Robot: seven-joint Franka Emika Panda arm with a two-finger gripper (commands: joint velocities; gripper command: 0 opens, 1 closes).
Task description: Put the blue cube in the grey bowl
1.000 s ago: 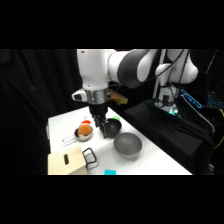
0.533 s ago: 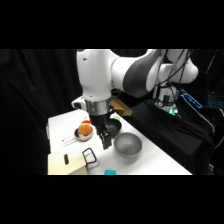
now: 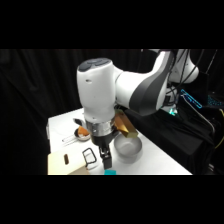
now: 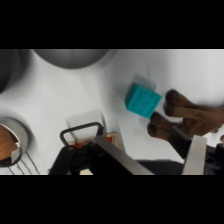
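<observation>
- Side view: the white arm reaches down over the white table [image 3: 160,157], and its two-finger gripper [image 3: 104,161] hangs low near the table's front edge.
- The small bright cyan-turquoise blue cube [image 3: 109,172] lies on the table at 6 o'clock from the gripper, just below its tips, partly cut by the picture's lower edge.
- The round matte-grey metal bowl [image 3: 128,148] stands at about 2 o'clock from the cube, just beside the gripper; the cube is outside it.
- A small pan holding an orange thing [image 3: 81,132] sits at 10 o'clock from the gripper.
- A pale tan board [image 3: 64,164] lies at 9 o'clock, and an open black wire handle stands between board and gripper.
- From this side I cannot tell how the fingers are set.
- Wrist view: the blue cube [image 4: 143,100] rests tilted on the white table [image 4: 75,100], right of centre.
- A lumpy brown thing [image 4: 182,112] that I cannot identify lies at 4 o'clock from the cube, touching or just beside it.
- The grey bowl [image 4: 70,56] shows as an arc at the cube's 10 o'clock, well apart from it.
- The pan [image 4: 11,145] lies at the left edge, and the black wire handle at 7 o'clock from the cube.
- The gripper [image 4: 157,161] rises at the bottom, its two grey metal fingers [image 4: 196,155] spread apart with nothing between them; the cube lies beyond the tips, at 12 o'clock.
</observation>
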